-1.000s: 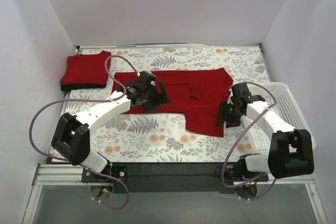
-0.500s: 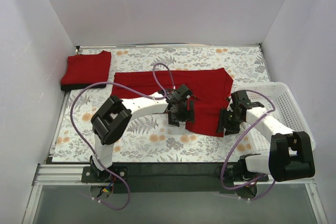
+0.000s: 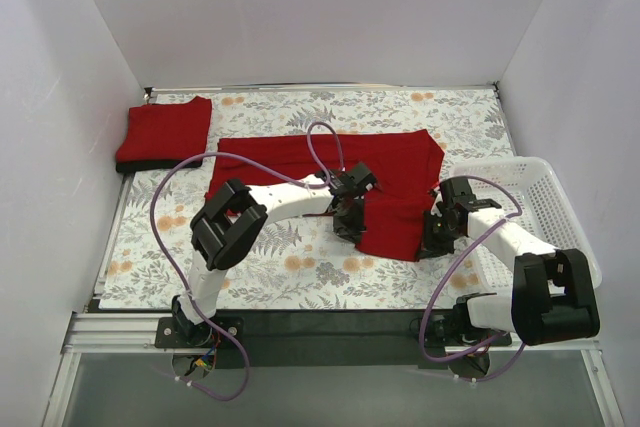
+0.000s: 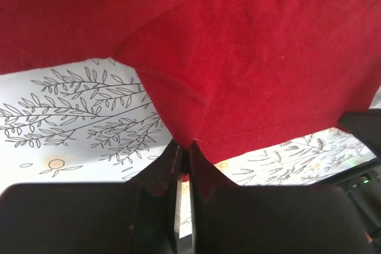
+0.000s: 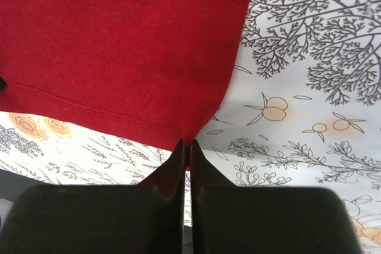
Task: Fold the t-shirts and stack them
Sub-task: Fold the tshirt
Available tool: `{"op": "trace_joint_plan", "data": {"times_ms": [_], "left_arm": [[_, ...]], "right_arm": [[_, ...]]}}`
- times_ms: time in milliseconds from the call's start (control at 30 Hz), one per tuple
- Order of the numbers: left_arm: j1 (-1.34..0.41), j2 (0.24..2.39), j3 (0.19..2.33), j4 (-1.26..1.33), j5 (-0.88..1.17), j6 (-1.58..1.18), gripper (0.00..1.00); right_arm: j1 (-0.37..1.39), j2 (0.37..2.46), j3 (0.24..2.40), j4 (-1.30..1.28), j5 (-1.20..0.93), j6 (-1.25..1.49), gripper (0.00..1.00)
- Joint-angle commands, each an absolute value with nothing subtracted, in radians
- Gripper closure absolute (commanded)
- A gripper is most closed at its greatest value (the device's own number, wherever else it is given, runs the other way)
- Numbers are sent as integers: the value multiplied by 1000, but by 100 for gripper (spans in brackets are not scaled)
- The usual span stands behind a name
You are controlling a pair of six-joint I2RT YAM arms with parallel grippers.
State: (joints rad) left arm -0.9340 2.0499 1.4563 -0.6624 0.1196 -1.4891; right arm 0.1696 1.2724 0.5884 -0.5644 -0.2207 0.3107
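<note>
A red t-shirt (image 3: 385,172) lies partly folded in the middle of the floral cloth. Its near part hangs down towards the front edge. My left gripper (image 3: 350,227) is shut on the shirt's near left corner (image 4: 189,138). On the other side, my right gripper (image 3: 432,243) is shut on the near right corner (image 5: 191,135). Both pairs of jaws pinch the hem (image 5: 89,108) with only a sliver of cloth between them. A second red t-shirt (image 3: 165,133), folded, rests at the far left.
A white plastic basket (image 3: 540,209) stands at the right edge, close behind my right arm. White walls close in the back and both sides. The floral cloth (image 3: 290,267) covers the table. Purple cables (image 3: 200,162) loop over the left arm.
The left arm swung right from the shirt's left part to its near left corner. Both grippers closed on the shirt's near corners; the right one edged slightly nearer.
</note>
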Motion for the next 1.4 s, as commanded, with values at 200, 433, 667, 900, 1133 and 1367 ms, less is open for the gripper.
{"op": "trace_joint_plan", "data": {"times_ms": [200, 433, 667, 900, 1133, 1367], "left_arm": [[-856, 2017, 1569, -670, 137, -1468, 99], [-758, 2066, 1712, -678, 190, -1437, 98], [-698, 2147, 1815, -658, 252, -1440, 97], [-664, 2190, 1848, -618, 258, -1460, 95], [-632, 2224, 1841, -592, 256, -1483, 91], [-601, 2249, 1848, -552, 242, -1505, 89]], "right_arm": [[163, 1298, 808, -561, -216, 316, 99], [163, 1446, 1038, -561, -233, 299, 99], [164, 1610, 1227, -561, -249, 264, 99], [161, 1724, 1364, -571, -219, 219, 99], [163, 1816, 1431, -569, -219, 227, 97], [153, 1894, 1494, -568, -212, 241, 95]]}}
